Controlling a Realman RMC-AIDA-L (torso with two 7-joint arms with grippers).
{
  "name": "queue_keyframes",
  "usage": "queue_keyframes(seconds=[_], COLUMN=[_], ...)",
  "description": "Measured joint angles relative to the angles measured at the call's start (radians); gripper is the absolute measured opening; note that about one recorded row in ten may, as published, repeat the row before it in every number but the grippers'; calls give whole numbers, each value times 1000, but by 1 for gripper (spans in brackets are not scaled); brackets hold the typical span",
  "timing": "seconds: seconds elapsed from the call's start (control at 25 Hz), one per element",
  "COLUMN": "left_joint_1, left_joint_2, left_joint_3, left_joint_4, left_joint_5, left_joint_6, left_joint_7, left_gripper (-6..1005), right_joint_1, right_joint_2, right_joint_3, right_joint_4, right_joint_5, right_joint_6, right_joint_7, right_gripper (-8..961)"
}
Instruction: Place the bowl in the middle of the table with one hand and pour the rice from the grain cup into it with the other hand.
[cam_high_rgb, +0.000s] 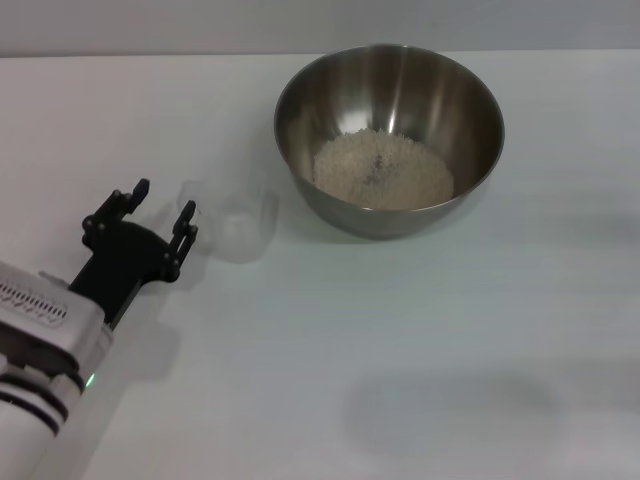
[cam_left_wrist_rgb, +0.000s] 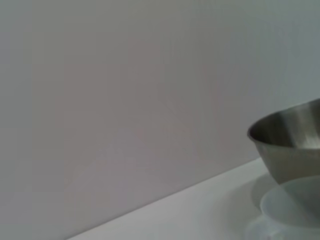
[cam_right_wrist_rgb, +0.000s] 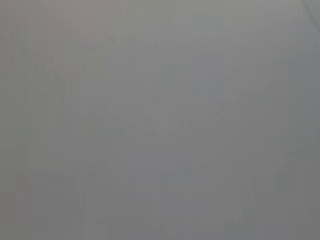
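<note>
The steel bowl (cam_high_rgb: 390, 135) stands on the white table (cam_high_rgb: 400, 330) at the far middle, with a heap of pale rice (cam_high_rgb: 382, 170) inside. The clear grain cup (cam_high_rgb: 237, 217) stands upright just to the left of the bowl and looks empty. My left gripper (cam_high_rgb: 160, 205) is open just to the left of the cup, apart from it, its handle side facing the fingers. The left wrist view shows the bowl's wall (cam_left_wrist_rgb: 292, 145) and the cup's rim (cam_left_wrist_rgb: 290, 210). My right gripper is out of view.
The table's far edge meets a grey wall (cam_high_rgb: 150, 25). A soft shadow (cam_high_rgb: 450, 410) lies on the near table. The right wrist view shows only a plain grey surface.
</note>
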Motion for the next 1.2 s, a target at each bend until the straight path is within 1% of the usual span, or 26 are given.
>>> queue_keyframes(seconds=[0.2,0.32,0.36,0.44,0.48,0.6,0.64,0.68,0.72,0.76,0.84,0.96,1.04,1.08,1.12,1.2], left_joint_1=[36,54,76,98,98,135,150,150,165,165,169,161,140,140,121,121], left_joint_2=[2,4,5,5,5,5,5,5,5,5,4,0,-3,-3,-3,-3], left_joint_3=[2,13,42,70,70,79,58,58,3,3,-53,-109,-132,-132,-135,-135], left_joint_4=[3,12,26,50,50,68,69,69,71,71,75,79,79,79,79,79], left_joint_5=[-1,0,7,13,13,11,6,6,1,1,1,0,0,0,0,0], left_joint_6=[32,47,96,157,157,228,258,258,296,296,318,328,330,330,330,330], left_joint_7=[1,1,1,-1,-1,-20,-51,-51,-123,-123,-186,-227,-226,-226,-222,-222], left_gripper=[555,577,585,600,607,629,637,644,652,659,674,696,711,719,726,760], right_joint_1=[0,-4,-5,-6,-6,-7,-7,-7,-5,-5,-2,1,2,2,1,-1], right_joint_2=[0,1,1,1,1,1,2,2,2,2,3,6,8,8,9,9], right_joint_3=[0,2,3,4,4,5,5,5,5,5,5,2,2,2,1,-1], right_joint_4=[-1,-2,-2,-2,-2,-2,-2,-2,-2,-2,-1,1,5,5,6,6], right_joint_5=[0,0,0,0,0,0,0,0,0,0,0,-2,-8,-8,-11,-25], right_joint_6=[0,0,0,1,1,1,1,1,0,0,-3,-26,-68,-68,-89,-116], right_joint_7=[0,0,0,0,0,0,0,0,-1,-1,-14,-48,-54,-54,-54,-54], right_gripper=[685,685,685,686,686,685,685,685,685,685,686,686,686,686,686,687])
